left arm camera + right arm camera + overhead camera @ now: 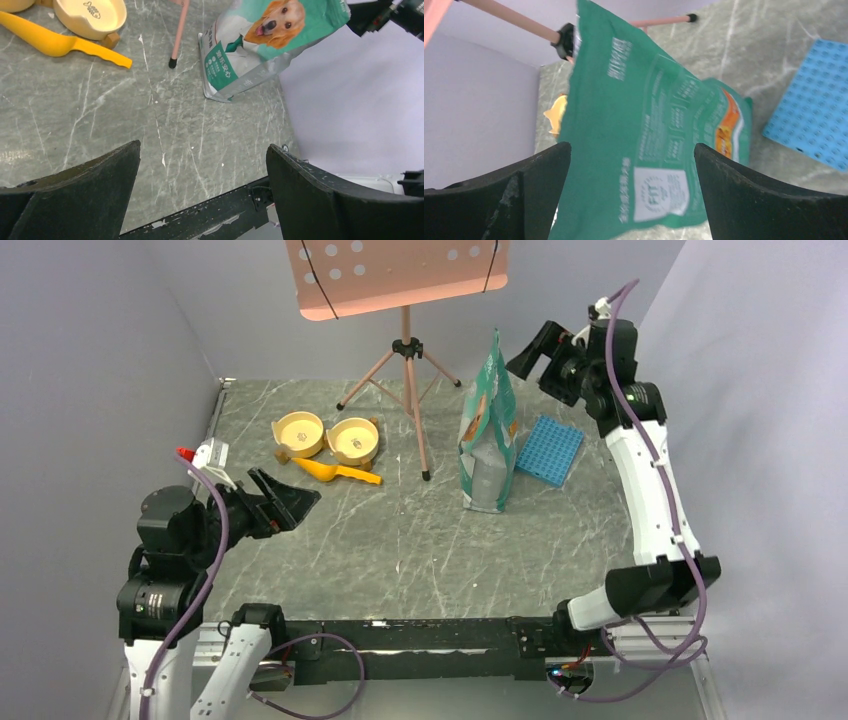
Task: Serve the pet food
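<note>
The pet food itself is not visible in any view; whether it sits inside the bag cannot be determined. The teal-green bag stands upright on the table, right of centre, just beside a blue studded plate. The right gripper hovers near the bag's top edge, jaws wide apart, holding nothing. Two yellow bowls stand side by side at the left rear, with a yellow scoop lying just in front of them. A tripod stand is between bowls and bag. The left gripper hangs near the left front, fully spread and empty.
</note>
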Available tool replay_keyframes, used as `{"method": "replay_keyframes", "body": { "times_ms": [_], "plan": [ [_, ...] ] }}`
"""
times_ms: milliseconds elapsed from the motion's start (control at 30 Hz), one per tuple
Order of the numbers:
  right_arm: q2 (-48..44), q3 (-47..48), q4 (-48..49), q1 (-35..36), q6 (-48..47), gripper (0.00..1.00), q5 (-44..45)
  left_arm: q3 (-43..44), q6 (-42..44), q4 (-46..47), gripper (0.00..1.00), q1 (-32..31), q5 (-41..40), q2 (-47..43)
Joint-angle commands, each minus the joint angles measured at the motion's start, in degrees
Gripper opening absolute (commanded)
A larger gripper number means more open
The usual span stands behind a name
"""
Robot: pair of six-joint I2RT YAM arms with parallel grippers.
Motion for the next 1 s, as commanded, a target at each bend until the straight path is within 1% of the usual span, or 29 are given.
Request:
{"method": "replay_keyframes", "body": {
  "times_ms": [0, 100, 133, 233, 267, 333, 367, 400, 467, 500, 567, 600, 667, 700, 733, 867, 967],
  "plan": [
    [4.3, 8.8, 5.8, 4.2, 1.8, 0.98, 0.7, 4.9, 3.5, -0.2, 0.99, -0.1, 0.6, 1.2],
    [8.3, 14.0, 3.2, 8.7, -0.3, 0.96, 6.2, 6.3, 4.6, -1.7, 0.99, -0.1, 0.1, 2.1],
    [10.1, 16.0, 1.5, 11.1, -1.6, 0.94, 10.0, 6.0, 4.4, -1.6, 0.99, -0.1, 0.2, 2.1],
    [14.7, 19.7, -3.4, 16.2, -5.6, 0.92, 25.0, 5.1, 3.9, -0.8, 0.98, -0.1, 1.1, 1.5],
    [17.3, 21.4, -5.7, 17.5, -6.2, 0.89, 30.6, 5.0, 3.8, -0.9, 0.98, -0.1, 1.2, 1.5],
    [21.5, 26.4, -11.6, 19.0, -6.3, 0.81, 36.3, 5.8, 4.4, -1.7, 0.97, -0.1, 1.3, 1.6],
    [23.2, 29.0, -14.5, 19.8, -6.3, 0.76, 38.2, 6.3, 4.7, -2.1, 0.96, -0.1, 1.3, 1.7],
    [24.5, 30.7, -17.0, 20.4, -6.3, 0.73, 40.1, 6.6, 4.9, -2.5, 0.96, -0.1, 1.2, 1.8],
    [25.5, 32.2, -19.4, 21.7, -6.4, 0.66, 42.4, 6.7, 4.8, -2.6, 0.95, -0.1, 1.3, 1.6],
    [25.4, 32.1, -20.0, 22.3, -6.0, 0.6, 43.5, 6.6, 4.5, -2.4, 0.95, -0.1, 1.4, 1.5],
    [24.0, 29.8, -19.7, 23.4, -6.4, 0.49, 44.3, 6.4, 4.2, -2.1, 0.94, -0.1, 1.6, 1.2],
    [23.1, 28.6, -19.6, 23.7, -6.6, 0.4, 44.1, 6.4, 4.1, -1.9, 0.94, -0.1, 1.6, 1.1],
    [21.8, 26.9, -20.3, 23.9, -6.9, 0.16, 43.1, 6.6, 3.7, -1.8, 0.92, -0.1, 1.8, 1.2],
    [21.3, 26.5, -21.0, 24.1, -6.9, 0.02, 42.6, 6.8, 3.3, -1.7, 0.91, -0.1, 2.1, 1.4],
    [20.7, 26.3, -21.6, 24.3, -7.5, 0.0, 41.4, 7.1, 2.7, -1.7, 0.9, -0.1, 2.4, 1.7],
    [15.8, 24.0, -20.5, 27.3, -12.0, 0.0, 33.0, 8.4, 0.6, -3.1, 0.84, -0.1, 2.8, 3.5],
    [10.1, 20.3, -20.3, 29.1, -9.8, 0.0, 25.8, 10.4, -0.6, -4.5, 0.78, -0.1, 3.7, 5.4]
  ]
}}
